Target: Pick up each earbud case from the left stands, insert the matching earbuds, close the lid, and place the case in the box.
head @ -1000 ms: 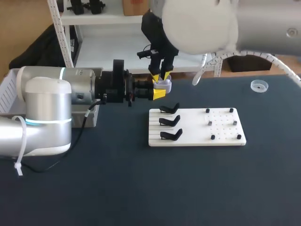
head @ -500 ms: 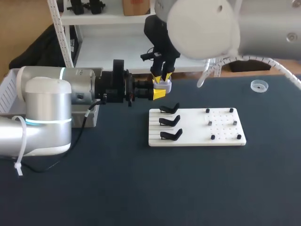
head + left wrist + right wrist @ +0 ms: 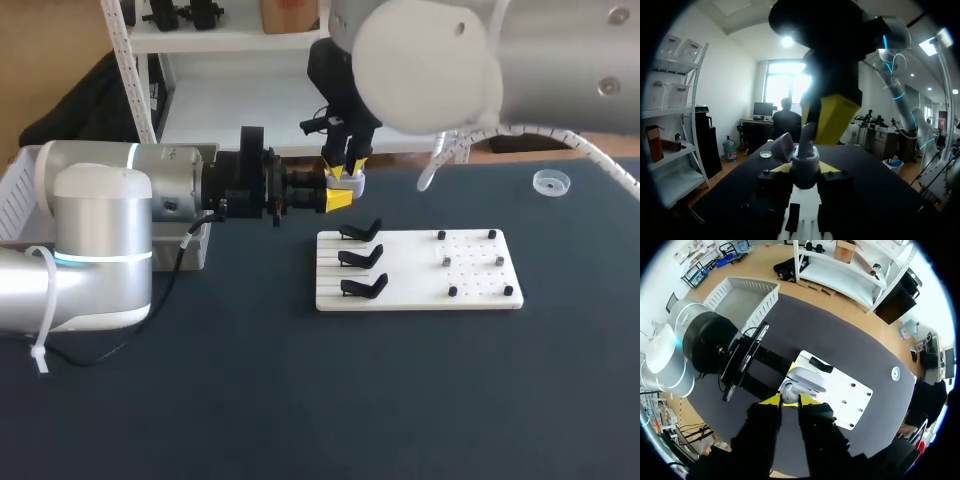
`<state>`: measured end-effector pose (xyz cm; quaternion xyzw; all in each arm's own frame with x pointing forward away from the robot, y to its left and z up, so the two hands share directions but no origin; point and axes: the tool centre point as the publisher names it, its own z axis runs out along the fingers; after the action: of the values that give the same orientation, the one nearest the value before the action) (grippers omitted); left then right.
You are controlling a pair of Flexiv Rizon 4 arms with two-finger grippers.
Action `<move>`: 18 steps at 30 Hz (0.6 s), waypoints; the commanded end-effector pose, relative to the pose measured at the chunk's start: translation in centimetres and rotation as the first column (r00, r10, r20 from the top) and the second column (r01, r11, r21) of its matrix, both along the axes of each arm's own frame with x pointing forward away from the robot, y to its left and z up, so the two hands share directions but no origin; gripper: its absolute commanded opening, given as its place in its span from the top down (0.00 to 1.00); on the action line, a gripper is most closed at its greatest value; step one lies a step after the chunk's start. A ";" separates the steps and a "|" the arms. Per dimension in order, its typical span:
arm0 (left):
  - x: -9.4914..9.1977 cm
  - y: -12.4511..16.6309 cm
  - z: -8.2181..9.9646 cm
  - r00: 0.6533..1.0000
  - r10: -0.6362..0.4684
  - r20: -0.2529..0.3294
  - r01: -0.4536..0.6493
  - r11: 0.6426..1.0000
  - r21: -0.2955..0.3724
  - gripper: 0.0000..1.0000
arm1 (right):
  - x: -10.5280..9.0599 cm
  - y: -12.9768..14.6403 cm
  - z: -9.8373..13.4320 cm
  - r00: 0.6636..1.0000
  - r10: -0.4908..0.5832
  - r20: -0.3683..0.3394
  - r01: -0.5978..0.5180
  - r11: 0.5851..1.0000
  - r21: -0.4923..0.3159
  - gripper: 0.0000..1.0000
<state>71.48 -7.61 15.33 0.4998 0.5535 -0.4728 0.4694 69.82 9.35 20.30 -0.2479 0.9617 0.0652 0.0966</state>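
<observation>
The left pincer [image 3: 337, 199] lies level above the dark table [image 3: 300, 400]. Its two yellow tips pinch a white, rounded plastic earbud case [image 3: 352, 183] from both sides. In the left wrist view the case sits between those tips, with its hinged lid [image 3: 781, 148] tipped open to one side.

The right pincer [image 3: 343, 170] hangs straight down over the case from above. Its yellow tips are drawn close together on a small white earbud [image 3: 807, 136], whose stem points down into the open case. In the right wrist view the case lies directly beneath this pincer, with the left pincer's dark body running off to one side.

Below and just beyond both pincers lies a flat white rectangular board [image 3: 410, 262]. It carries three black curved stands [image 3: 361, 258] on the side nearer the left pincer and small dark pegs [image 3: 470, 262] on the far side.

A small clear round dish [image 3: 551, 182] rests well apart from both pincers, near the table's edge. A white slotted plastic box [image 3: 752, 283] sits behind the left arm — well away from the case.
</observation>
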 end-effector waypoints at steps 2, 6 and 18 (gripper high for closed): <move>0.0 0.0 -0.1 1.000 0.002 0.002 -0.002 1.000 -0.002 1.00 | 0.2 -0.1 -0.2 1.000 -0.007 0.003 0.007 1.000 0.000 1.00; 0.0 0.0 -0.1 1.000 0.002 0.002 -0.002 1.000 -0.002 1.00 | 0.3 0.0 -0.3 1.000 -0.005 0.004 0.005 1.000 -0.003 1.00; 0.0 0.0 -0.1 1.000 0.002 0.002 -0.002 1.000 -0.002 1.00 | 0.2 0.3 -0.4 1.000 0.005 0.010 -0.005 1.000 -0.013 0.80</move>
<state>71.54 -7.60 15.32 0.4998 0.5536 -0.4726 0.4695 70.02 9.64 19.96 -0.2519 0.9609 0.0586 0.0989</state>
